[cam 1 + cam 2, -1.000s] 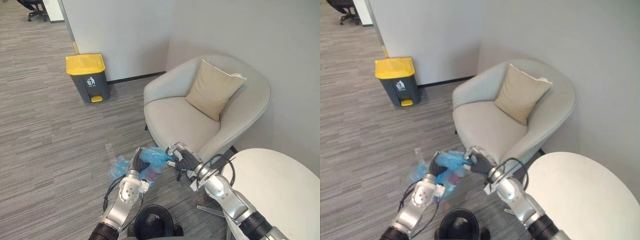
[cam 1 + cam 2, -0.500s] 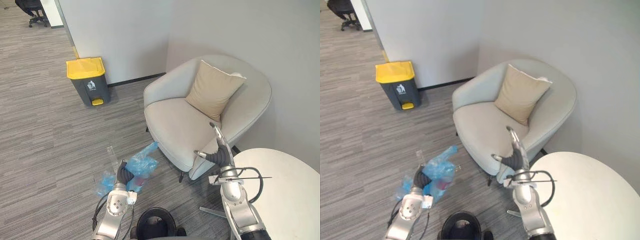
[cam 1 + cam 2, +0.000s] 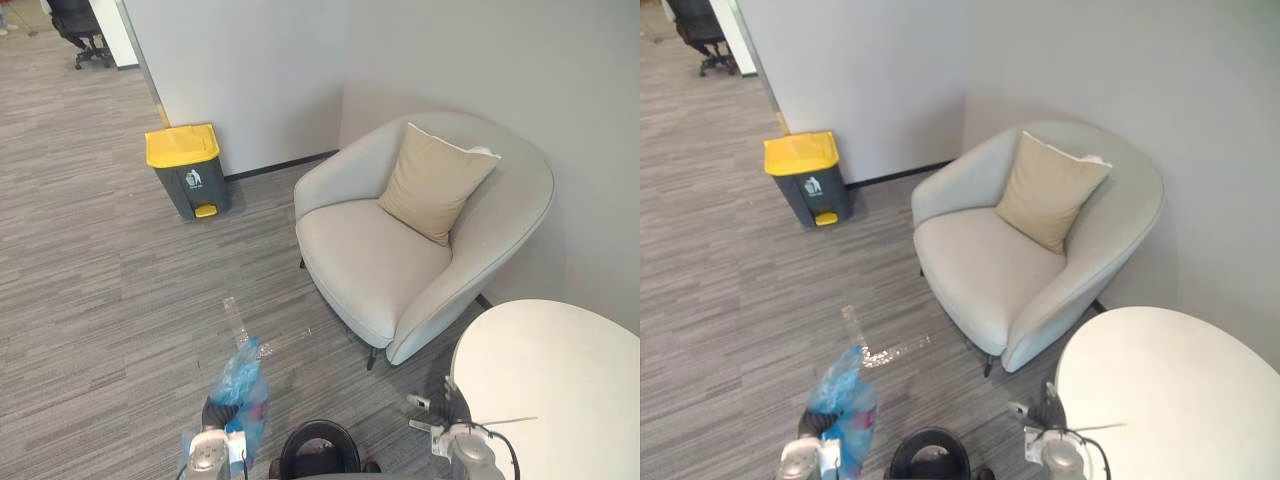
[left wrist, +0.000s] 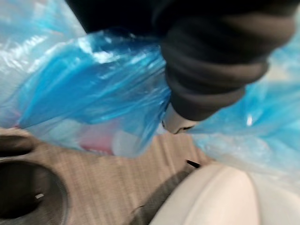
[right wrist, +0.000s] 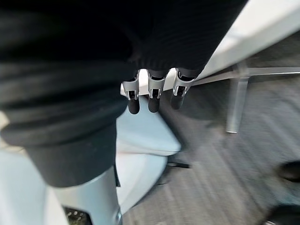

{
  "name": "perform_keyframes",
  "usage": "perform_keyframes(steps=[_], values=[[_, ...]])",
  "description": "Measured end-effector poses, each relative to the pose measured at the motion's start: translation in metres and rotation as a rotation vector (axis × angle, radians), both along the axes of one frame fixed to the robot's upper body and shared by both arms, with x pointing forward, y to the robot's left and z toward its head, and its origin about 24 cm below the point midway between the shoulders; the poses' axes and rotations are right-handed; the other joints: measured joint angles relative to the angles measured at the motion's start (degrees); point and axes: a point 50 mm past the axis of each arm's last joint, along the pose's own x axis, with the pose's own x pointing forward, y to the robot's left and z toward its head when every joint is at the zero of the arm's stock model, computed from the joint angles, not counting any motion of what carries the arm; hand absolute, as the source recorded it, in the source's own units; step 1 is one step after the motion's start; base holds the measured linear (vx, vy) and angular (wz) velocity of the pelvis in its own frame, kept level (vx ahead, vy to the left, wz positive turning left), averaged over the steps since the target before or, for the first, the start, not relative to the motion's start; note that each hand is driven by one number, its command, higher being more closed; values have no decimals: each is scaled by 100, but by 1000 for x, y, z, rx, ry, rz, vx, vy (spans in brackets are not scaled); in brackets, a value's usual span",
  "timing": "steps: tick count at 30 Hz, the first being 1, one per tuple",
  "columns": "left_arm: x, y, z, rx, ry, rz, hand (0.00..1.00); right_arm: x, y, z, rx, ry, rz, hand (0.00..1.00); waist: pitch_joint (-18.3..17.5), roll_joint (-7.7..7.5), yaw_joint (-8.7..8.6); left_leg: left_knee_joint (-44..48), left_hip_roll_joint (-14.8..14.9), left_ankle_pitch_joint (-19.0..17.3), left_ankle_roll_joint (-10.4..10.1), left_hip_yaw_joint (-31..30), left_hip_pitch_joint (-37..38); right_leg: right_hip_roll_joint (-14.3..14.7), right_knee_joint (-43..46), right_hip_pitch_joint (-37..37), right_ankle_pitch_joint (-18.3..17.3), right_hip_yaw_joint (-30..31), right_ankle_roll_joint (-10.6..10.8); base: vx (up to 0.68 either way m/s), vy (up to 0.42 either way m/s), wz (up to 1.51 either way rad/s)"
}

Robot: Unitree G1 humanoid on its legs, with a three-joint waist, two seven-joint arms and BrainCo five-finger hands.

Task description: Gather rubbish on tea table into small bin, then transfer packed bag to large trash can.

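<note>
Left eye view: left robot hand [image 3: 217, 413] clutches blue bag [image 3: 240, 380]; right robot hand [image 5: 154, 93] let go, relaxed.

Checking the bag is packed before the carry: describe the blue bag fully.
The bag is thin, crinkled, translucent blue plastic, filled, with something pink-red showing through. Its top is bunched into a peak. It hangs at the left hand, above the grey carpet, near the black bin.
</note>
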Motion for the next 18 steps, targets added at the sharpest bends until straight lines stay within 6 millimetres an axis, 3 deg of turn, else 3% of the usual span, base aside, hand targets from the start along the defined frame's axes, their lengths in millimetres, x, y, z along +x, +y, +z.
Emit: perform_keyframes(steps=[4,11,14,17,18], values=[[-18,-3,-10,-23,83,25,100,-12,0,-8,58,44,-84,0,24,20,14,-21,-2,-59,1,38,179,-4,77,128,-90,35,7,1,6,-3],[-23,-13,-15,-69,103,72,100,-1,6,-7,65,27,-83,0,195,47,66,11,14,-90,14,356,186,15,318,-140,-134,347,22,-7,12,-23],[-9,-14,-11,-71,66,64,100,15,18,-1,81,-27,-78,0,436,-45,98,47,66,-89,35,637,104,46,472,-412,-36,561,15,-31,7,-46],[22,-13,1,-65,-37,58,100,33,28,11,71,-108,-49,0,560,-159,107,1034,213,-394,194,914,-690,87,829,-1060,230,653,128,-79,3,-48],[30,-17,7,-77,-84,76,100,47,30,18,58,-143,-26,0,625,-10,215,1290,493,-471,253,1067,-895,181,1059,-1237,301,574,229,-119,8,-63]])
